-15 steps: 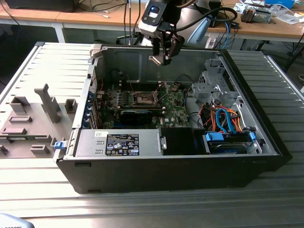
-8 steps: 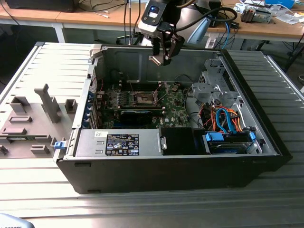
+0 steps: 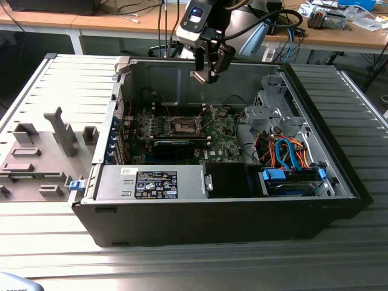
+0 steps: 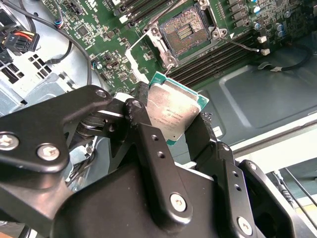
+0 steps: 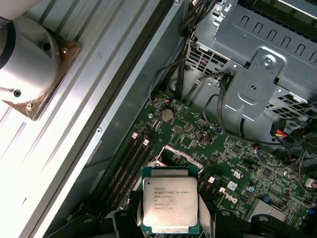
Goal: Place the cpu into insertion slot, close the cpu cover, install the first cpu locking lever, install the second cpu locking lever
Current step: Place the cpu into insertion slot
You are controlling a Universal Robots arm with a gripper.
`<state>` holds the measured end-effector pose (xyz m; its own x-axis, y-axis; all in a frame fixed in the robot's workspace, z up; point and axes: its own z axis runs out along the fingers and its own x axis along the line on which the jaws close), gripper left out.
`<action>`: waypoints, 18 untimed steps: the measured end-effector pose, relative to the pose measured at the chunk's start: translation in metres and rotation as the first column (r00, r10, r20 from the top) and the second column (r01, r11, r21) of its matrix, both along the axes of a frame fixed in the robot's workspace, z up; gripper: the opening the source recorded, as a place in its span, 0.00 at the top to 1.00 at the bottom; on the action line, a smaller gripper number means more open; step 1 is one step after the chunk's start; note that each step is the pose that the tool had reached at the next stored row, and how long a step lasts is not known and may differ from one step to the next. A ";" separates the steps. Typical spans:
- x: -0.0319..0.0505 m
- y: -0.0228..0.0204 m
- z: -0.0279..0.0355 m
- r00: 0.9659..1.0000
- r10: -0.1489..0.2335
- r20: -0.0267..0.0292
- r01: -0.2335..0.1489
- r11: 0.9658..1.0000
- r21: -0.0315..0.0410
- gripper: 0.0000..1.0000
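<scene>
1. High above the open computer case (image 3: 212,218), in the exterior view, the gripper (image 3: 206,76) hangs over the case's rear half, well clear of the green motherboard (image 3: 225,130)
2. Its two black fingers (image 4: 141,129) are clamped on the cpu (image 4: 174,114), pinching the chip by two opposite edges; both wrist views show the silvery-grey metal top facing the cameras, with a green rim around it
3. In the first wrist view the cpu (image 5: 170,206) sits between the fingertips of the gripper (image 5: 170,220), with the board far beneath it
4. The insertion slot (image 4: 184,32) lies uncovered on the motherboard, its dark centre showing inside a shiny metal rim, apart from the held chip
5. In the exterior view the slot (image 3: 182,125) sits below the gripper, just behind the black graphics card (image 3: 174,145)
6. Rows of memory slots (image 4: 218,54) run just beside the socket
7. A round coin cell (image 5: 167,115) sits on the board near the drive cage (image 5: 257,64)
</scene>
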<state>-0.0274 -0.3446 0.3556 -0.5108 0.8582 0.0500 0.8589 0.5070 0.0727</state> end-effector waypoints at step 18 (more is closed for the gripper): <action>0.0000 0.0000 0.0000 1.000 -0.012 0.000 0.012 1.000 0.000 0.45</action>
<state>-0.0274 -0.3446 0.3556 -0.5001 0.8645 0.0500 0.8651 0.4963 0.0727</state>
